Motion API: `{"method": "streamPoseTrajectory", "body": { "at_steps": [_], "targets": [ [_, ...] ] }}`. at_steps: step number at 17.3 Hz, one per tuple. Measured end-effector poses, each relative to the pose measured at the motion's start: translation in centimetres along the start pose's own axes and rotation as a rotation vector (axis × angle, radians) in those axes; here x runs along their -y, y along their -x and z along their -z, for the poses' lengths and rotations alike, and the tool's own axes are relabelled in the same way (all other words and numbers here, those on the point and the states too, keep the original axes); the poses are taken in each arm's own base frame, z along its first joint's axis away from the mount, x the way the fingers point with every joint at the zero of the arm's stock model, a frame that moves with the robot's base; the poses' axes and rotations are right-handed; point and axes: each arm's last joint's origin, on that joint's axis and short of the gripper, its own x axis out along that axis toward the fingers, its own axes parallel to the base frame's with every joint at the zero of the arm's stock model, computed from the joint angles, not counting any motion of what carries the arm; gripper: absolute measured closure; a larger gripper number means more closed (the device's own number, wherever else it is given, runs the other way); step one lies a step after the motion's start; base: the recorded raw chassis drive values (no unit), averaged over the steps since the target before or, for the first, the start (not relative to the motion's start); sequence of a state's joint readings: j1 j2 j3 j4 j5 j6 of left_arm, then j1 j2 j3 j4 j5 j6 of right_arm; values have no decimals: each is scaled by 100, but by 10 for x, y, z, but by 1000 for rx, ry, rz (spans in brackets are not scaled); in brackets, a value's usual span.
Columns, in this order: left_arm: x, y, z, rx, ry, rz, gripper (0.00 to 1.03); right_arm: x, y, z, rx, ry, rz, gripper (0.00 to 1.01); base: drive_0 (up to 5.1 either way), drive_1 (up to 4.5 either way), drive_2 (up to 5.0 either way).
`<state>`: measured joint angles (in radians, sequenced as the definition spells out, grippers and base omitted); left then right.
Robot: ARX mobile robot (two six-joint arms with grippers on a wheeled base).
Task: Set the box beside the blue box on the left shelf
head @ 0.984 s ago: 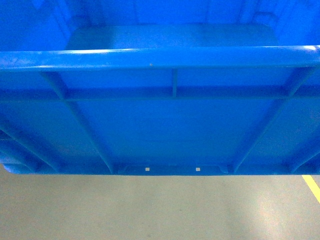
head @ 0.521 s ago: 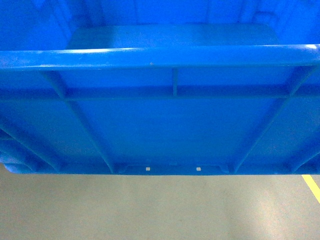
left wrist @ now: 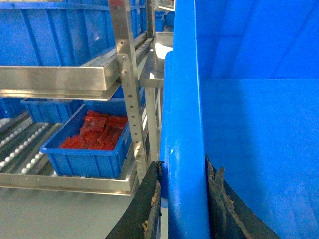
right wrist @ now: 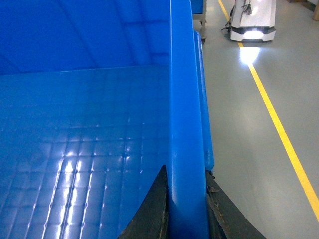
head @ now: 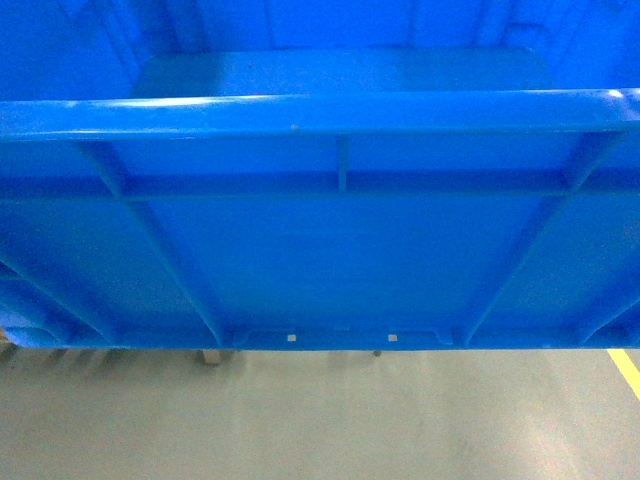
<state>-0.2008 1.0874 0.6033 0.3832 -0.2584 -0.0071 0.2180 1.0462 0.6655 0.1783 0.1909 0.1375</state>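
The box (head: 340,250) is a large bright-blue crate that fills the head view, its ribbed wall and thick rim facing me, held above the grey floor. My left gripper (left wrist: 183,167) is shut on its left rim, one black finger on each side. My right gripper (right wrist: 185,172) is shut on the right rim the same way. In the left wrist view the left shelf (left wrist: 20,149) with white rollers lies left of the box (left wrist: 239,124). A smaller blue box (left wrist: 87,149) holding red pieces sits on it.
A perforated metal upright (left wrist: 127,89) stands between the crate and the shelf. Large blue crates (left wrist: 50,35) rest on the upper level. A yellow floor line (right wrist: 279,129) runs along the right, with a lit wheeled vehicle (right wrist: 251,22) far behind.
The crate has shifted slightly in the head view. Small dark and grey feet now show under its bottom edge, where only bare floor showed before.
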Motion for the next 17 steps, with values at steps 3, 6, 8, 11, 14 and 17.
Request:
{"method": "streamPoseTrajectory", "body": {
  "at_steps": [3,6,8,11,14,17],
  "targets": [
    [0,0,0,-2,-2,0,86,0,0,0,-4,1,1,91,-8,391,-406],
    [0,-1,1,-8,-6,-2,86,0,-1,1,-7,1,4,91,-11,387,-410],
    [0,-1,1,-6,-6,-2,86,0,-1,1,-7,1,4,91,-11,387,-410],
    [1,-1,1,-2,-5,2,86,1,-1,1,-7,1,7,91,-11,387,-410],
    [0,-1,1,-4,-6,-1,86,1,-1,1,-5,1,6,91,-11,387,-410],
    [0,-1,1,-6,-6,-2,86,0,-1,1,-3,1,5,91,-11,387,-410]
  ]
}}
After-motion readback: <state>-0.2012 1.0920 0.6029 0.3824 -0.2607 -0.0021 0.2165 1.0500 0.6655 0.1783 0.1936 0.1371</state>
